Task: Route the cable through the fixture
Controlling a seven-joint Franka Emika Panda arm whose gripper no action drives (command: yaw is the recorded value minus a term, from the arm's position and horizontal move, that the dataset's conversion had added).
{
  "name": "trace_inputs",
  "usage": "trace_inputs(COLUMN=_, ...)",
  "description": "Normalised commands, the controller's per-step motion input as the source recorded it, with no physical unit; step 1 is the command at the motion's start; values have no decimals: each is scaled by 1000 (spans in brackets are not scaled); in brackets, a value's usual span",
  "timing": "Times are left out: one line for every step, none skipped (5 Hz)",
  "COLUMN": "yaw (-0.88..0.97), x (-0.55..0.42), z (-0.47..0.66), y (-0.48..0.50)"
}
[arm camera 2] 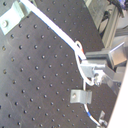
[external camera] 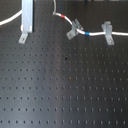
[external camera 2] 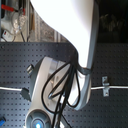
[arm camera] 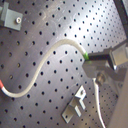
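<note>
In the first exterior view the white cable (external camera: 95, 34) runs from its red band (external camera: 62, 16) through a V-jawed clip (external camera: 74, 30), past its blue band (external camera: 86, 34), and through a blocky-headed clip (external camera: 106, 32). The slim grey fixture (external camera: 22, 36) leans on its foot tab at the first exterior view's upper left. My gripper (external camera: 26, 27) hangs just above it. Both wrist views show the gripper (arm camera: 95, 61) (arm camera 2: 90, 69) shut on the cable (arm camera: 47, 62) (arm camera 2: 55, 29). A small clip, probably the fixture (arm camera: 75, 107) (arm camera 2: 80, 95), sits close by. No cable shows in its slot.
The black perforated board (external camera: 65, 90) fills the scene. In the second exterior view the white arm (external camera 2: 75, 40) with its black hoses hides most of the board. A clip (external camera 2: 105, 86) with the cable (external camera 2: 117, 88) through it stands at the second exterior view's right. Another grey clip (arm camera: 10, 17) appears in the first wrist view.
</note>
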Motion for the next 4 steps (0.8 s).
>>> trace_inputs(yaw=63, x=-274, z=238, y=-34)
trace_inputs(yaw=120, x=-258, z=148, y=-43)
trace_inputs(yaw=94, x=-271, z=137, y=-73)
trace_inputs(yaw=57, x=-218, z=159, y=-102)
